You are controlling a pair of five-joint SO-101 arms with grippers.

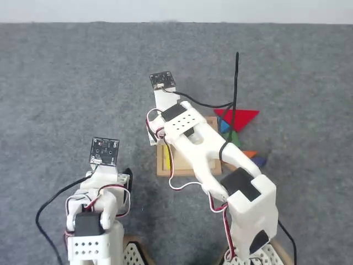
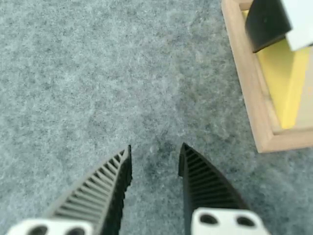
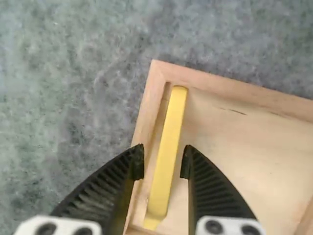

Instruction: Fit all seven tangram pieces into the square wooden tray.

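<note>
**Right end effector straddling a yellow piece inside the tray**

The right arm is stretching across the grey felt-covered table (image 1: 66, 83) and hanging over the square wooden tray (image 1: 164, 165), covering much of it in the high view. In its wrist view, the right end effector (image 3: 161, 154) is sitting released, with its black ribbed jaws spread wider than the flat yellow tangram piece (image 3: 171, 122) between them. One jaw is hovering over the tray's light wooden rim (image 3: 210, 81) and the other over the tray floor. Neither jaw is visibly pressing on the piece. The yellow piece is lying inside the tray, showing as a narrow strip close along one inner wall and running up to a corner.

The left arm is sitting well back from the tray. The left end effector (image 2: 154, 152) is hanging released above bare felt, its jaws apart and gripping nothing. Its wrist view is catching a corner of the tray (image 2: 244, 73) with the yellow piece (image 2: 286, 73) inside.

Beyond the tray, on the side away from the left arm, other pieces are lying on the felt in a loose cluster: a red triangle (image 1: 238, 117), a blue piece (image 1: 223, 127), a green piece (image 1: 234, 139), an orange piece (image 1: 249, 154) and a purple piece (image 1: 258, 161).
</note>
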